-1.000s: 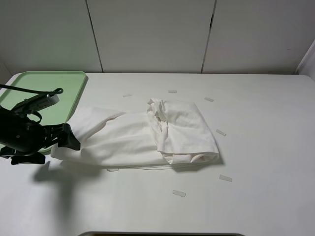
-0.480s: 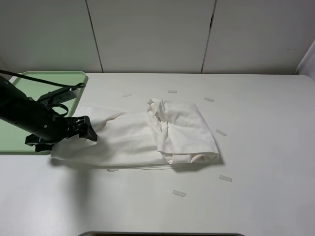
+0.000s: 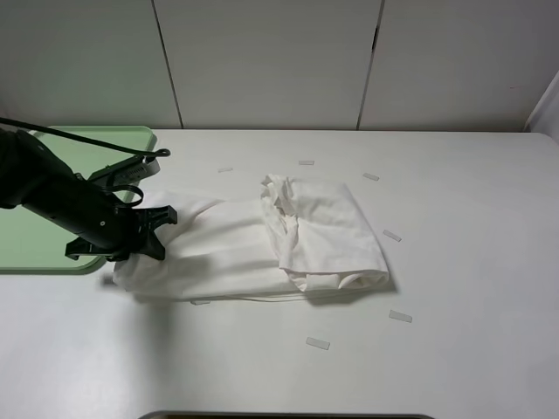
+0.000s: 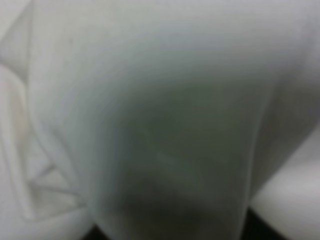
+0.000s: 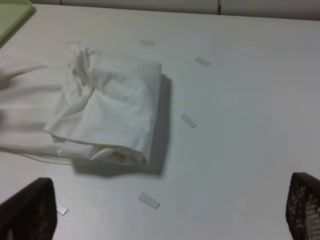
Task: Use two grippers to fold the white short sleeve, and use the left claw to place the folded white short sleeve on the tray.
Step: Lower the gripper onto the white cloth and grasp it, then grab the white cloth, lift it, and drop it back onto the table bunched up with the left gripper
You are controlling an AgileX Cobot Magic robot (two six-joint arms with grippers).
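On the table (image 3: 454,262) left of centre, your white short sleeve (image 3: 253,240) lying partly folded, your left claw (image 3: 153,231) at its end beside the tray (image 3: 79,140), grip not discernible through cloth, your right claw (image 5: 165,210) spread wide.

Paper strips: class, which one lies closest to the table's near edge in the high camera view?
The paper strip directly in front of the folded end of the white short sleeve. The next nearest lies right of it, farther back.
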